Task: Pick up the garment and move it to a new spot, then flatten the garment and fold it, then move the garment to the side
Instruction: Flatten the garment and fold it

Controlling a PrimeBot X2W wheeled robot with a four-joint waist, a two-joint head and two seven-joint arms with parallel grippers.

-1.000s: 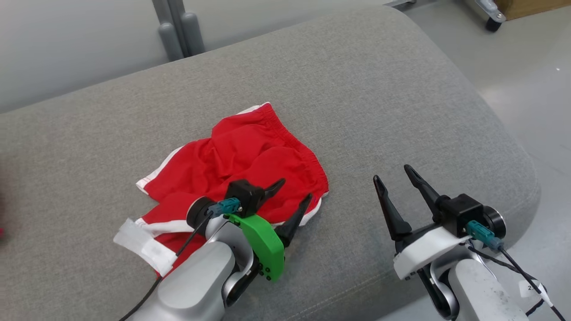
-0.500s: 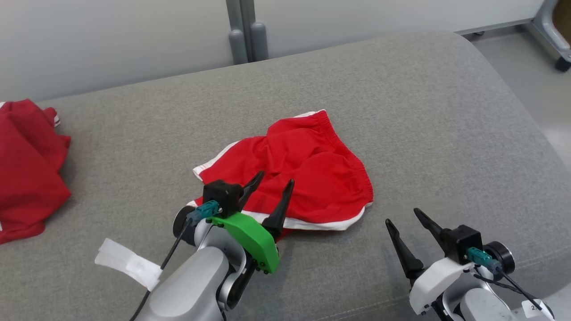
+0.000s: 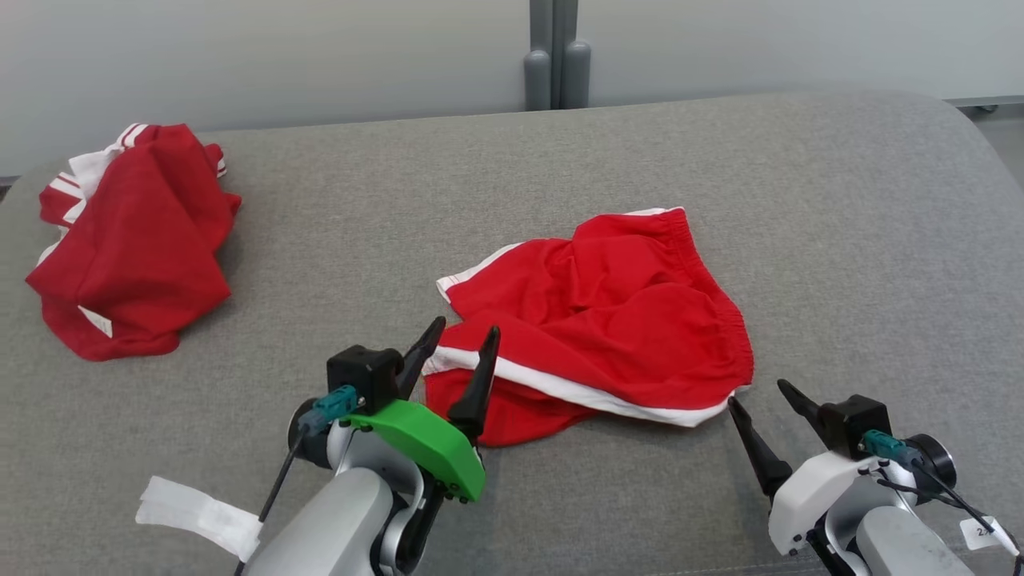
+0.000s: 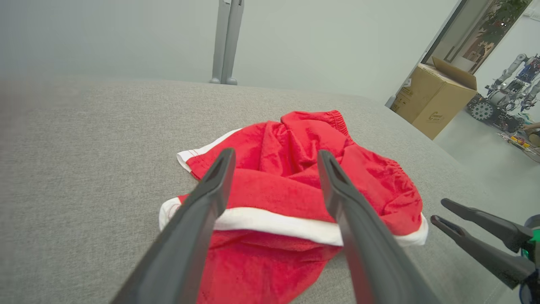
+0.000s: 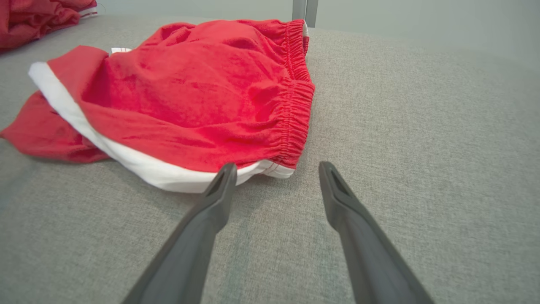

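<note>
- big grey fabric cushion (image 3: 840, 200); crumpled red cotton shorts with white trim (image 3: 608, 320) lie mid-cushion
- left gripper (image 3: 464, 328), jaws released, at the near hem; guessing it's the pickup step; next needs a hem pinch
- right gripper (image 3: 758, 392) jaws released too, beside the waistband corner

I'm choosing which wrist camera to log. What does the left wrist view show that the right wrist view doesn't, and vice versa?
Left wrist view adds: a brown cardboard box, another robot beyond it, and the open left gripper. Right wrist view adds: a second crumpled red garment at its top left. Shared: the red shorts with white trim on the grey fabric cushion, the grey post behind, and the open right gripper.
</note>
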